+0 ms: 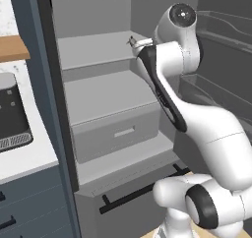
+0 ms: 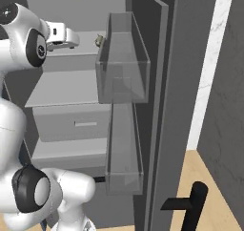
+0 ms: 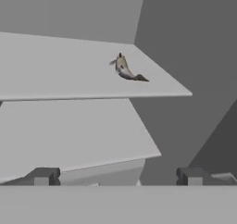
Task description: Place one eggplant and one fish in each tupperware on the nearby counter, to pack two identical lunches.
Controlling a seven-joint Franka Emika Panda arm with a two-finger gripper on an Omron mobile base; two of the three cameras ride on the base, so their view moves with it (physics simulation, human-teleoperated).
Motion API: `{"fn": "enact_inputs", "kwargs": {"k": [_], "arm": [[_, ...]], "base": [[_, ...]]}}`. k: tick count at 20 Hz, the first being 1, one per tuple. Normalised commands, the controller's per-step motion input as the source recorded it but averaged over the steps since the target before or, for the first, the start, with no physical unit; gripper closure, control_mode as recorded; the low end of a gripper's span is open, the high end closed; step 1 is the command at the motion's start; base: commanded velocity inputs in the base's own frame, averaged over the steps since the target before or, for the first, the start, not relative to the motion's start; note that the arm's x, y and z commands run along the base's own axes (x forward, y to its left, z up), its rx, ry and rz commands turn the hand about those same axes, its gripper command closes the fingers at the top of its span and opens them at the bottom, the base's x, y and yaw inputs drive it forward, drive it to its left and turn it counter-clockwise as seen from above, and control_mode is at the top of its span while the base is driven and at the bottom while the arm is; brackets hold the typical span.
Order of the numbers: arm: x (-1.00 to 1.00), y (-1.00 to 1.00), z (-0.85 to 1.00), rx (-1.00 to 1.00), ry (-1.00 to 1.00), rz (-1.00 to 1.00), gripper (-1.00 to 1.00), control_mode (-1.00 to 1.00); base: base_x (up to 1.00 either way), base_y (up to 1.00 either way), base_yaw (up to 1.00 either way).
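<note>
Fridge interior dominates, grey and open, with 2 bare shelves above a drawer and clear door bins swung out on the right. Beside it on the left runs the white marble counter, carrying a black appliance under a wooden shelf. Reaching in at upper-shelf height is the white arm, its gripper with jaws spread wide and nothing between them.

On the upper shelf, well back toward the right rear corner, lies 1 fish, small, mottled tan-grey, tail pointing right. It sits apart from the fingertips, ahead and above them in the hand view.

By my judgement it will be light, fairly stiff, and slick along its tapered body, so the thick middle just behind the head is the place to pinch, across the narrow width. The shelf looks smooth and flat, so a nudged fish could slide toward the back wall.
</note>
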Motion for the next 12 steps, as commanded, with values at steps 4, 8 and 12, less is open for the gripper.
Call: {"fn": "enact_inputs", "kwargs": {"k": [4, 8, 12], "arm": [[0.53, -0.08, -0.12, 0.00, -0.02, 0.00, -1.00, -1.00], [0.55, -0.08, -0.04, 0.00, 0.00, 0.00, -1.00, -1.00], [0.58, -0.01, -0.01, 0.00, 0.00, 0.00, -1.00, -1.00]], "base": [[0.00, 0.00, 0.00], [0.00, 0.00, 0.00], [0.00, 0.00, 0.00]]}}
